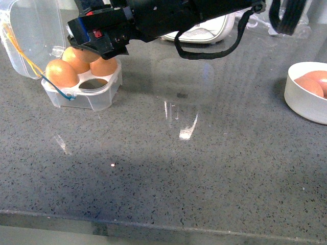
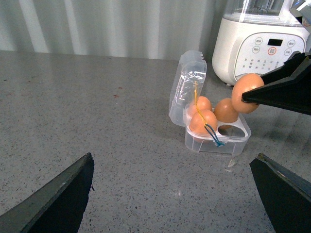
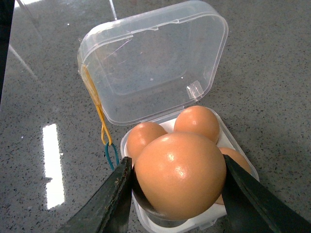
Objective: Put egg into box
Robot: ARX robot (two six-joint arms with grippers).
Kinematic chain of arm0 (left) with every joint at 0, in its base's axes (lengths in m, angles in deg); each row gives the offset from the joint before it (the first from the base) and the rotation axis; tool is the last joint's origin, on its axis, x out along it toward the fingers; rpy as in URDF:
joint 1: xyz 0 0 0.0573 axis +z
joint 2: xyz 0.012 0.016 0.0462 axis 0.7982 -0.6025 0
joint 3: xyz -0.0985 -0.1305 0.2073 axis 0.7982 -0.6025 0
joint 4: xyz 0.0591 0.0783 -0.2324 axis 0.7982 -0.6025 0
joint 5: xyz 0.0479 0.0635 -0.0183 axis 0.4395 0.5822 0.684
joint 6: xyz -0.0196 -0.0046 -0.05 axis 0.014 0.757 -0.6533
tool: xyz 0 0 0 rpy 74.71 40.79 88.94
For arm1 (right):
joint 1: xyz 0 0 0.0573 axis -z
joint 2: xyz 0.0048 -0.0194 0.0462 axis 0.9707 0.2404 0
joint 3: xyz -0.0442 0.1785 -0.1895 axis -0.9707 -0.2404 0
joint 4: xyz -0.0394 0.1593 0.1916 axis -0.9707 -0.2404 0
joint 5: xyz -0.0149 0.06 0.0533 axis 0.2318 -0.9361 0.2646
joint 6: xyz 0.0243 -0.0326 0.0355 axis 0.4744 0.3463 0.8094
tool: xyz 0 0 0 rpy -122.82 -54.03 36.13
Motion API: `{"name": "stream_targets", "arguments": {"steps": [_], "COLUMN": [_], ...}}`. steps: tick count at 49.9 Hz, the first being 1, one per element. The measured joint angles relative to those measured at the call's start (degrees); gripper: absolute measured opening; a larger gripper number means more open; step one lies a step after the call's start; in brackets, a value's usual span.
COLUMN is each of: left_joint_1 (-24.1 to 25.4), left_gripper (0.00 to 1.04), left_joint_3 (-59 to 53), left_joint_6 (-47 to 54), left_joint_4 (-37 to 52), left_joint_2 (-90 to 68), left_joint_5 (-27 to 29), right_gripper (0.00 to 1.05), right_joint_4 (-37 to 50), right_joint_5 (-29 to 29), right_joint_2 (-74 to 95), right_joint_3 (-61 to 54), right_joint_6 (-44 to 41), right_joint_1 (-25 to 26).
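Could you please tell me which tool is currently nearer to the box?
Right. The right tool holds the egg just above the box; the left tool hangs open, well back from it.

Before me spreads a glossy grey speckled counter (image 1: 204,194), bright glare (image 1: 186,133) on it; far behind, a pale ribbed wall (image 2: 97,26) and white appliance (image 2: 257,48).

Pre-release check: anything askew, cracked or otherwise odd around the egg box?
Nothing cracked or spilled. Only oddity: the yellow and blue bands hang loose from the open lid down the outer corner of the box, outside the cells. The jaws of the right gripper hold the egg above it; three other eggs sit in cells.
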Motion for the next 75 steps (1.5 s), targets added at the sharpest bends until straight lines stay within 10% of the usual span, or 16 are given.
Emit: {"name": "stream_targets", "arguments": {"steps": [25, 41, 75], "left_joint_1": [0.0, 0.0, 0.0], "left_gripper": [0.98, 0.98, 0.98], "left_joint_3": [0.0, 0.0, 0.0], "left_joint_6": [0.0, 0.0, 0.0], "left_joint_4": [0.0, 0.0, 0.0], "left_joint_2": [0.0, 0.0, 0.0], "left_joint_5": [0.0, 0.0, 0.0], "right_gripper": [0.47, 0.99, 0.97], "right_joint_4": [-2.69, -3.63, 9.31], "right_joint_5": [2.36, 3.3, 16.68], "right_joint_2": [2.36, 2.34, -13.33], "right_joint_3": [2.01, 1.86, -12.92], "right_joint_6": [-4.26, -5.84, 2.01], "right_joint_1": [-1.92, -1.88, 10.29]}}
